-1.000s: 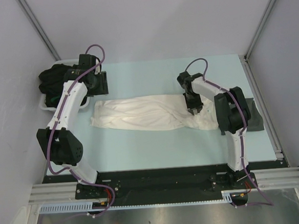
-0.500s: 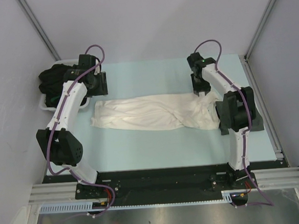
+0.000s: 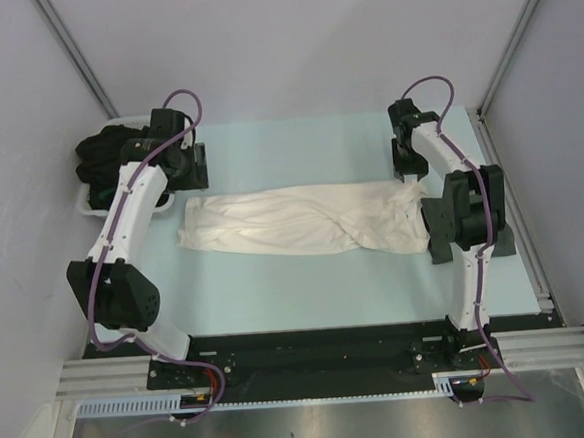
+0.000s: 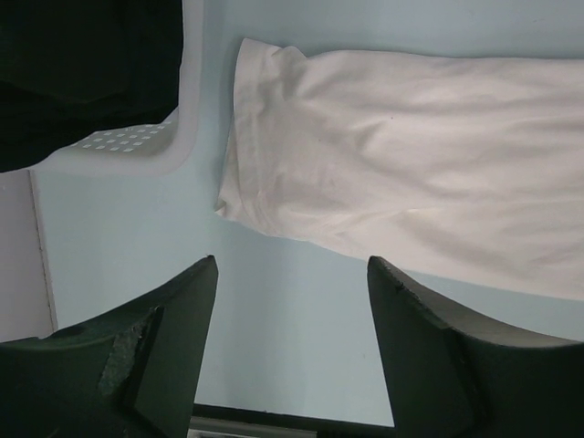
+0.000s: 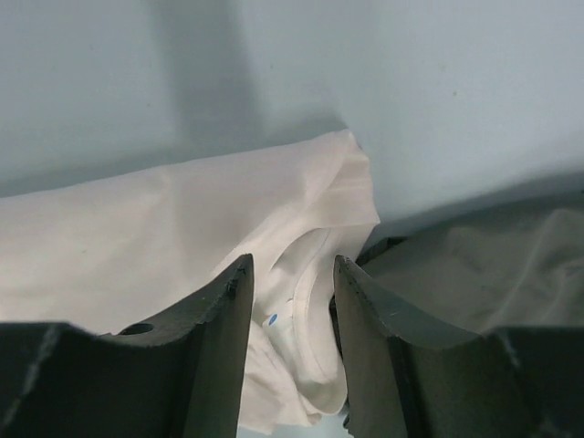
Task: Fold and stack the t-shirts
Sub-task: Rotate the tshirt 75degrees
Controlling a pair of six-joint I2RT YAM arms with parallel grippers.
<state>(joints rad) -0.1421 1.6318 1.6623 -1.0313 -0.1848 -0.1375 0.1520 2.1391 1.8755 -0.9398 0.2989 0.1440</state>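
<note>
A cream-white t-shirt (image 3: 302,221) lies folded into a long band across the table. Its collar and label (image 5: 306,301) show in the right wrist view. My left gripper (image 3: 190,171) hovers just behind the band's left end, open over bare table (image 4: 292,260), with the cream cloth (image 4: 411,164) ahead of it. My right gripper (image 3: 409,169) is above the band's far right corner, open (image 5: 292,260), with nothing between its fingers. A dark grey t-shirt (image 3: 500,232) lies at the right edge, partly hidden by the right arm (image 5: 474,265). Black t-shirts (image 3: 107,157) sit in the tub.
A white plastic tub (image 3: 88,201) stands at the far left, and its perforated corner (image 4: 137,146) is close to the left gripper. A metal frame post (image 3: 516,203) runs along the table's right side. Grey walls close in on both sides.
My right arm lifted off the cream shirt's right part and swung toward the back right corner while its jaws widened. The shirt stayed flat. The left arm barely moved.
</note>
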